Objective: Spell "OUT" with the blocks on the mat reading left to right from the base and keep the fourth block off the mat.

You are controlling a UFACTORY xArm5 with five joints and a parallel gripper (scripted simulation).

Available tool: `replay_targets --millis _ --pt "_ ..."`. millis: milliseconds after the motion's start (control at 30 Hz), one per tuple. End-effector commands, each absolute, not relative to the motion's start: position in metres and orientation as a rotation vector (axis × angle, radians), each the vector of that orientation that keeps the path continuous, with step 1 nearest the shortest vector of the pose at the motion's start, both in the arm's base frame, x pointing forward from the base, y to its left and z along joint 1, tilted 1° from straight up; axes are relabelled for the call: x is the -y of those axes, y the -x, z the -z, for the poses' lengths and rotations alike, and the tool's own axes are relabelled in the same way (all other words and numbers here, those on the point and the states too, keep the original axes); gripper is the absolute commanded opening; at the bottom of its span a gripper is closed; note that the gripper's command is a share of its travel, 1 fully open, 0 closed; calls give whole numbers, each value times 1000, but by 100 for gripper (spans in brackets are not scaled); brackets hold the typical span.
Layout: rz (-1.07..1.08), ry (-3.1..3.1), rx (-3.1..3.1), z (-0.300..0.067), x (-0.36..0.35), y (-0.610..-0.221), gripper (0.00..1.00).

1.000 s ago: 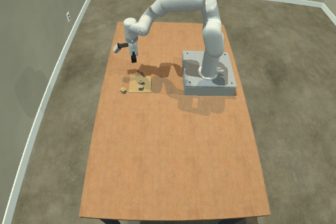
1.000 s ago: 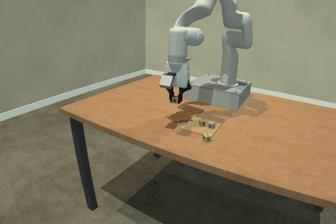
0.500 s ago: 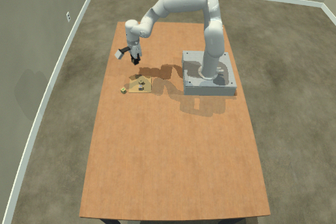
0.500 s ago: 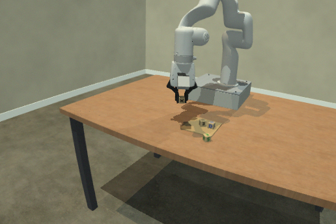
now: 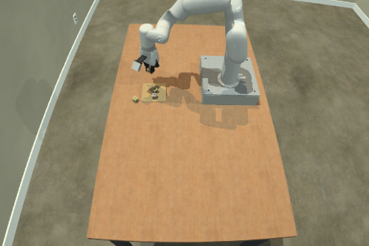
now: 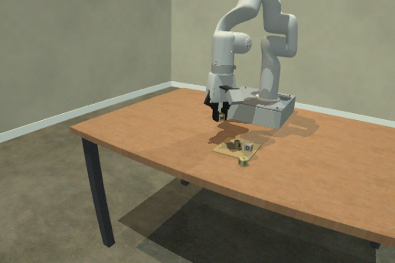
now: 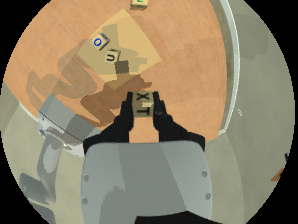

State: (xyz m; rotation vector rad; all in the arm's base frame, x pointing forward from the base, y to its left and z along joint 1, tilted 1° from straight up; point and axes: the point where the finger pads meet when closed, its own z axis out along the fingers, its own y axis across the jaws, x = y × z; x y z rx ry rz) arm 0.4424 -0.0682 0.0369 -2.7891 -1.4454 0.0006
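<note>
My gripper is shut on the T block, held in the air off the mat's edge. An X shows on another of its faces. The tan mat lies flat on the table. On it stand the O block, with a blue O on top, and the U block, dark-lettered, close beside it with a small gap. Seen from the base, U is to the right of O. The arm's shadow falls over U.
The fourth block, with green letters, stands on the table just off the mat, on the side far from the base. The robot's grey base stands on the table across from the mat.
</note>
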Motion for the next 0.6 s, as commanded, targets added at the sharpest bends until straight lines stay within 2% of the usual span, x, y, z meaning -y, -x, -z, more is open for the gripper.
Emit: replay_targets --millis 0,567 --pt "6 2685 1638 -39 62 -440 21" --pt "6 2259 2190 -39 40 -426 21"
